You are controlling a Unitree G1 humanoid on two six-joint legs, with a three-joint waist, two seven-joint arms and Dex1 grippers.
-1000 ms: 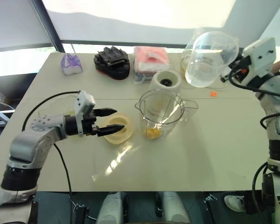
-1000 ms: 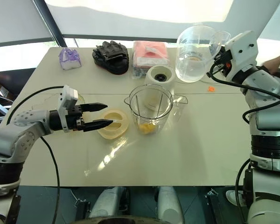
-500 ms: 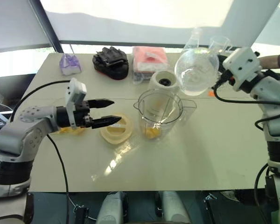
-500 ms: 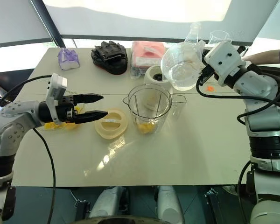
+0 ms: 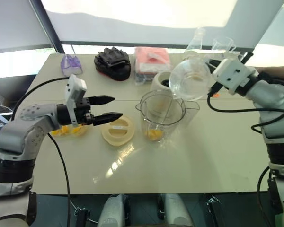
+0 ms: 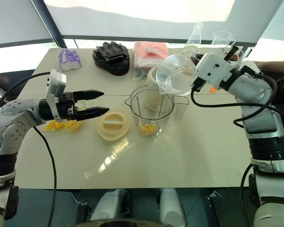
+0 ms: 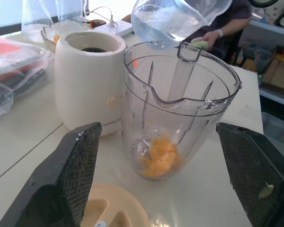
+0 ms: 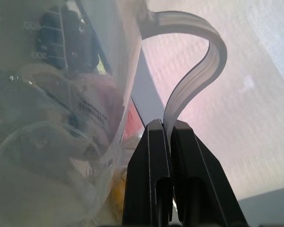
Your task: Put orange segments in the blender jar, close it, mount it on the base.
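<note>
Clear blender jar (image 5: pixel 163 115) holds orange segments (image 5: pixel 155 135); right pincer (image 8: pixel 163 137) clamps measuring jug (image 5: pixel 189 79), left pincer (image 5: pixel 110 107) agape.

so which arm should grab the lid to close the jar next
Left. The left gripper hangs open right beside the pale-yellow lid, next to the blender jar. The right gripper is shut on the handle of a clear measuring jug.

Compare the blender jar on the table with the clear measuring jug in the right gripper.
The blender jar stands upright on the table; the measuring jug is held in the air, tilted toward the jar's mouth. The jar holds orange segments at its bottom; the jug holds clear liquid. The jar is untouched by either gripper; the right gripper pinches the jug's thin handle. Both are clear plastic with a side handle.
</note>
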